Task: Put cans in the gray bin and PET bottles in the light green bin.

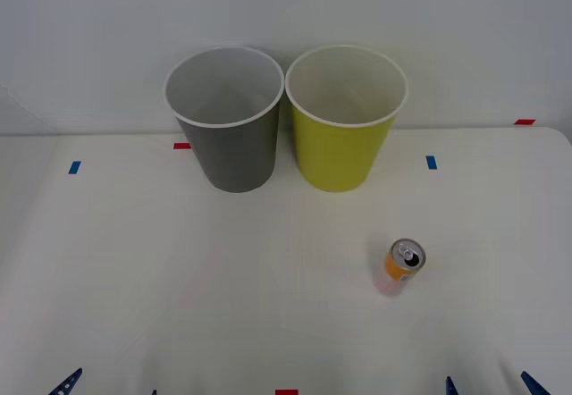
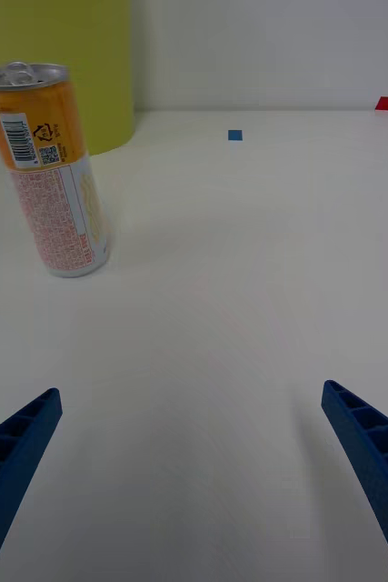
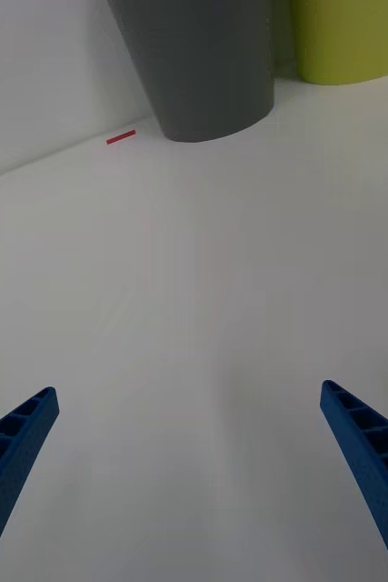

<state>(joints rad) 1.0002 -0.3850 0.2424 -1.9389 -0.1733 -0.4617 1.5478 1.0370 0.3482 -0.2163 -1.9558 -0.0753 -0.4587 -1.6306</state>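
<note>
1. We're seeing a white surface w/ two tall tapered bins standing upright at the far side, touching or nearly touching each other.
2. Gray bin is sitting on the left; white inside & white rim, nothing visible in it.
3. Light green bin is sitting just right of it; same shape, white inside, nothing visible in it.
4. Orange can is standing upright on the surface, nearer to us than the bins & to the right, well apart from the gray bin, closer to the green one. Silver top w/ pull tab is facing up.
5. Right wrist view: the can is showing a barcode and a pale printed label on its lower part; green bin is standing behind it.
6. Right gripper is hovering low at the near right edge, jaws spread wide, pinching nothing; the can is ahead of it, untouched.
7. Left gripper is hanging at the near left edge, jaws spread wide too, nothing between them; gray bin is ahead of it, well apart.
8. Small tape marks are sticking to the surface: blue ones & red ones.
</note>
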